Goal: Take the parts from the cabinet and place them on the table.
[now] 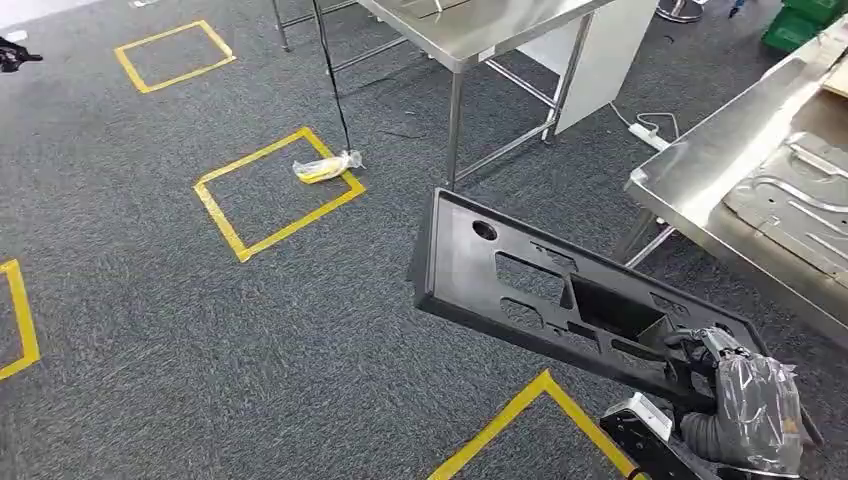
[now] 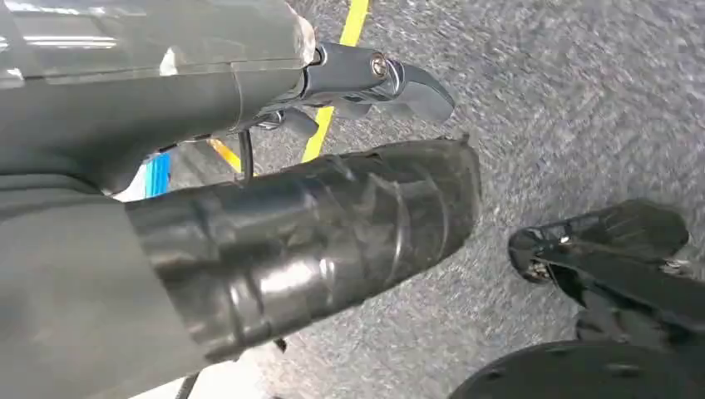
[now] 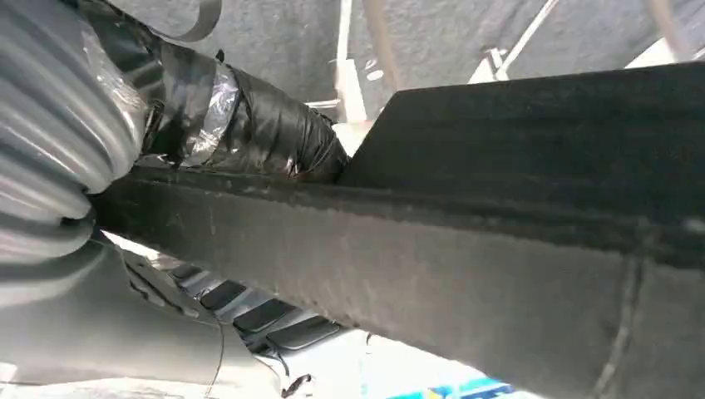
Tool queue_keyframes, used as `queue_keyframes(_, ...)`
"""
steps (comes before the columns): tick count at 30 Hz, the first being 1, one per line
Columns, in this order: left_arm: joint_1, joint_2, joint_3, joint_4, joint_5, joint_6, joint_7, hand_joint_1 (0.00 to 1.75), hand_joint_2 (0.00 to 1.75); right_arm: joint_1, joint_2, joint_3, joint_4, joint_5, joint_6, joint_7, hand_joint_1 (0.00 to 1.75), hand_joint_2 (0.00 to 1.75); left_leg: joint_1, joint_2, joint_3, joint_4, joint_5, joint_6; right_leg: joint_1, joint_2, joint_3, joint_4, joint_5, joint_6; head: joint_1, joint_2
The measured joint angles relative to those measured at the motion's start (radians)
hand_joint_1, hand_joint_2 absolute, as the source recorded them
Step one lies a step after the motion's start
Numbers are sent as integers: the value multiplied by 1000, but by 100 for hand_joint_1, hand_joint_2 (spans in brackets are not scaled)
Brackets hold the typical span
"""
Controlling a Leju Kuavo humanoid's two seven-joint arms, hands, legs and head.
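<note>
A long black plastic panel (image 1: 560, 290) with several cut-outs hangs tilted above the carpet, its far end pointing up and left. My right hand (image 1: 745, 395), wrapped in clear film and black tape, grips its near end at the lower right. In the right wrist view the panel's edge (image 3: 499, 249) runs across the picture, with the taped fingers (image 3: 241, 116) of that hand wrapped over it. My left hand (image 2: 316, 224) hangs above the grey carpet holding nothing, its taped thumb and a dark finger (image 2: 399, 83) stretched out apart.
A steel table (image 1: 700, 160) stands at the right with a pressed metal sheet part (image 1: 800, 200) on it. A second steel table (image 1: 480, 40) is farther back. Yellow tape squares (image 1: 225, 215) mark the carpet; a yellow bag (image 1: 327, 167) lies on one. A power strip (image 1: 650, 133) lies between the tables.
</note>
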Motion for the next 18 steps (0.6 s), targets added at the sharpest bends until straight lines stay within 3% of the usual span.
queue_keyframes(1,1,-2,0,0,0,-5,1,0,0,-4,1,0,0,0,-2,0,175,175,1,-82,-54,117,-76,-2,1,20,-4,0,3,-10,0,0)
queue_keyframes(2,7,-4,1,0,0,-12,6,0,0,-6,5,-1,0,0,-5,0,175,175,1,-98,-169,330,-140,0,7,63,-5,3,1,-14,0,0)
queue_keyframes(3,8,-4,1,0,0,-15,8,0,0,-6,6,-2,0,0,-5,-1,175,175,1,-99,-165,304,-105,3,9,78,-4,5,0,-15,0,0)
queue_keyframes(5,9,-4,1,-1,0,-18,9,0,0,-6,6,-7,0,-2,-5,-1,175,175,1,-115,-105,149,-2,14,10,105,0,8,-3,-14,0,0)
queue_keyframes(6,9,-4,1,-2,0,-18,9,0,0,-7,6,-11,0,-2,-7,-1,175,175,0,-155,-68,54,45,21,9,117,0,10,-4,-13,0,0)
queue_keyframes(7,9,-4,2,-4,0,-18,10,0,0,-8,7,-13,0,-2,-8,-1,175,175,1,-203,-59,27,33,24,9,125,-3,11,-4,-9,1,0)
queue_keyframes(9,10,-6,3,-6,0,-19,10,0,0,-9,8,-14,0,-3,-8,-2,175,175,-6,-178,-56,14,41,24,5,150,-12,11,0,7,1,0)
queue_keyframes(11,8,-8,3,-8,0,-21,11,0,0,-7,8,-16,0,-3,-8,-2,175,175,-3,-155,-51,6,47,34,7,176,-16,2,8,21,1,0)
queue_keyframes(12,6,-12,3,-8,0,-24,11,0,0,-6,9,-19,0,-5,-8,-4,175,175,6,-138,-46,-12,58,44,3,156,-16,13,1,22,0,0)
queue_keyframes(13,9,-13,3,-11,0,-25,11,0,0,-7,10,-22,0,-7,-8,-6,175,175,5,-125,-43,-19,61,50,10,96,-32,44,-26,24,3,0)
queue_keyframes(14,11,-13,3,-13,0,-30,11,0,0,-12,10,-25,0,-10,-7,-10,175,175,4,-111,-43,-20,61,53,8,58,-64,108,-68,29,2,0)
queue_keyframes(16,13,-15,5,-14,0,-35,11,0,0,-16,12,-26,0,-13,-5,-16,175,175,1,-83,-45,-19,58,53,2,33,-139,261,-139,37,2,0)
queue_keyframes(17,13,-16,6,-14,0,-36,11,0,0,-16,13,-26,0,-15,-3,-19,175,175,0,-69,-46,-18,56,53,1,30,-157,300,-147,40,2,0)
queue_keyframes(18,12,-16,6,-14,0,-38,11,0,0,-16,13,-27,1,-17,-1,-21,175,175,1,-55,-45,-18,54,50,0,29,-152,293,-129,43,3,0)
